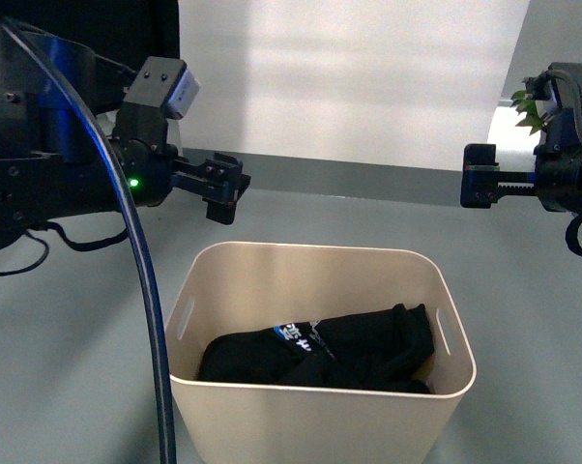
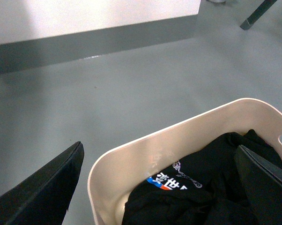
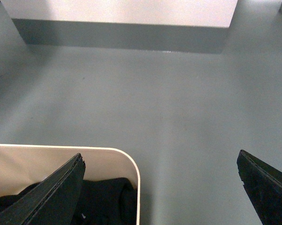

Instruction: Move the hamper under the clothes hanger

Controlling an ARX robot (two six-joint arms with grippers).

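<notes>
The hamper (image 1: 320, 387) stood on the grey floor (image 1: 69, 338) nearest the robot, below and between the two claws, touched by neither. It held a crumpled black garment (image 1: 320, 348) with a blue, white and red print, lying on the bottom and well below the rim; nothing else showed inside. Slot handles were cut in both end walls. The left claw (image 1: 223, 188) hung above and beyond the hamper's left corner, jaws spread wide in its wrist view, holding nothing. The right claw (image 1: 480, 176) hung above and beyond the right corner, jaws likewise wide apart and empty. Beyond both claws, a white wall (image 1: 349, 68) with a dark skirting closed the floor. No clothes hanger could be identified.
</notes>
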